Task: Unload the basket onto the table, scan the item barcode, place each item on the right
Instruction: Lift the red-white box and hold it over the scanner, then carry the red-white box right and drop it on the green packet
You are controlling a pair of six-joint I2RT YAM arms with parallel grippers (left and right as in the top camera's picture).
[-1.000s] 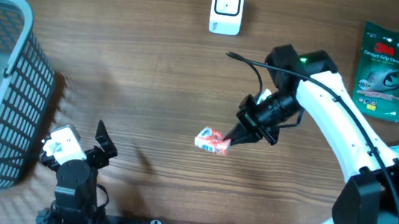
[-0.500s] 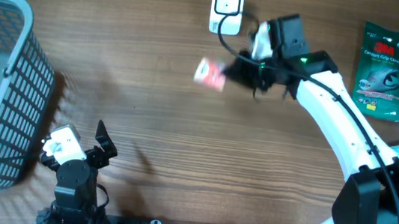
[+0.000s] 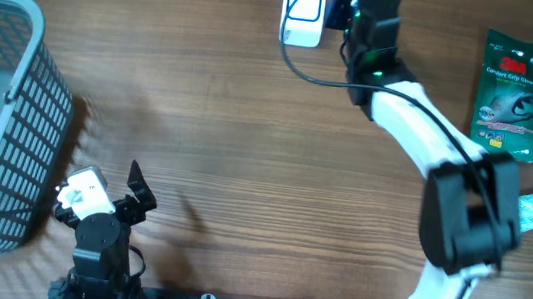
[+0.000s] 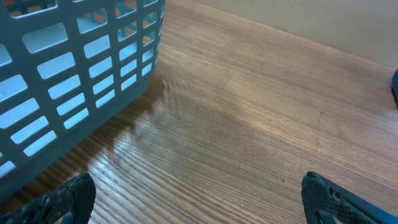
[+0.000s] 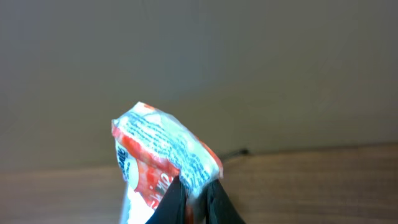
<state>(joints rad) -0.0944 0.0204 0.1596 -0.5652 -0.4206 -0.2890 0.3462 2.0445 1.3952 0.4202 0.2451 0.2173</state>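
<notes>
the right arm (image 3: 421,117) reaches from the near right edge all the way to the far side of the table (image 3: 230,115), its wrist just right of the white scanner (image 3: 302,11). the right gripper (image 5: 194,198) is closed tight, its two dark fingers (image 5: 174,202) pinching the lower edge of a small packet (image 5: 158,163). the packet is held up off the table beside the scanner, standing above the fingertips and tilted to the left. it is crinkled plastic, red and white with fine blue print on the upper face; no barcode can be made out. from overhead only a red scrap of it shows at the far edge, next to the scanner's top right corner.

the left arm (image 3: 100,241) sits folded at the near left, beside the grey basket (image 3: 10,100). the left gripper (image 3: 139,185) stands wide open and holds nothing, its tips hanging above bare wood. a green pack (image 3: 511,82) lies at the far right.
</notes>
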